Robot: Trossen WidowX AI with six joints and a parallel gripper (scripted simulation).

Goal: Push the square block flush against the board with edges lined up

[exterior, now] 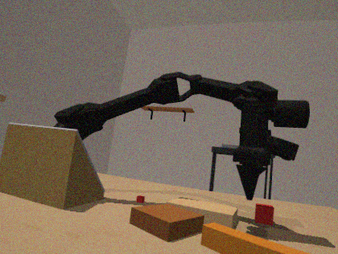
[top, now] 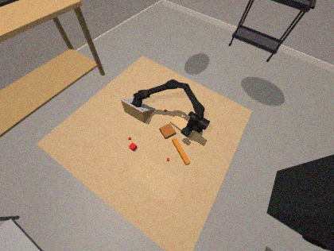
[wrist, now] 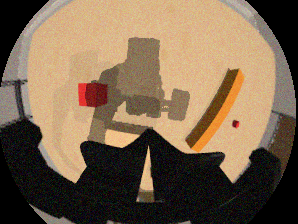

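A brown square block (top: 167,130) (exterior: 166,219) lies flat. A pale flat board (top: 179,123) (exterior: 209,208) (wrist: 122,138) lies beside it, partly hidden by the arm in the top view and by the fingers in the wrist view; I cannot tell whether they touch. A long orange bar (top: 181,152) (exterior: 245,240) (wrist: 218,113) lies near the brown block, with a small gap between them in the top view. My gripper (top: 184,133) (exterior: 249,198) (wrist: 149,131) is shut and empty, pointing down above the surface near the pale board.
A red cube (exterior: 264,214) (wrist: 93,95) stands beyond the pale board. Another red cube (top: 133,146) and small red cubes (top: 165,110) (top: 168,160) (top: 130,138) are scattered on the wooden mat (top: 91,119). A wedge-shaped box (top: 136,111) (exterior: 38,165) stands by the arm's base.
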